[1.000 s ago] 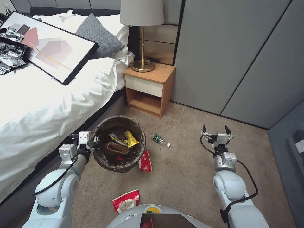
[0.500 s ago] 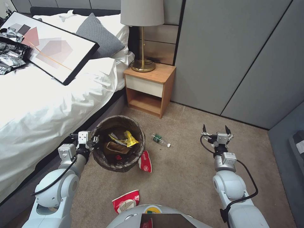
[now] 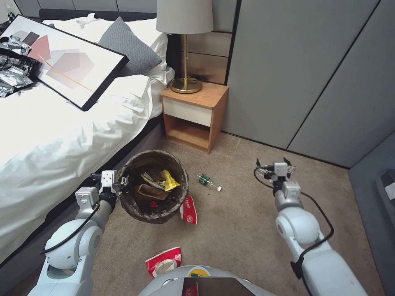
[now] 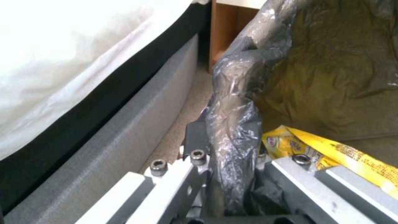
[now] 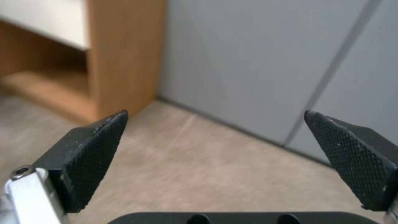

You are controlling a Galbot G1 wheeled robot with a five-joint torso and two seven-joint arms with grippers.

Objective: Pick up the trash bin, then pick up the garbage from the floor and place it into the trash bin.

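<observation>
We hold the small round trash bin lined with a crinkly dark brown bag (image 3: 154, 187) by its rim: our left gripper (image 3: 123, 181) is clamped on the bag-covered edge, on the side facing the bed, and the left wrist view shows a finger on each side of the folded plastic (image 4: 234, 130). The bin sits beside the grey bed base (image 3: 135, 146), near the wooden nightstand (image 3: 193, 115). Inside lie a yellow snack wrapper (image 3: 169, 180) and a tan paper piece (image 3: 150, 192).

Our right gripper (image 3: 273, 164) hangs above the beige carpet (image 3: 238, 222), its black textured fingertips (image 5: 97, 149) spread wide with nothing between them.

The relation that matters is this: the small clear bottle with a green label (image 3: 208, 181) lies on the carpet between bin and right gripper, off to that gripper's left and a little nearer to us. Its long axis runs diagonally, the white cap pointing toward the right arm, so we judge the right arm the one to fetch it (the left being occupied), and closing across the bottle's width will probably need a turn of the wrist.

Two crushed red-and-white paper bowls also wait: one (image 3: 189, 210) touching the bin's near right side, another (image 3: 163, 260) just before our base.

The bottle's label and the bowls' white markings are too small to read; the wrapper's print in the left wrist view is blurred.
</observation>
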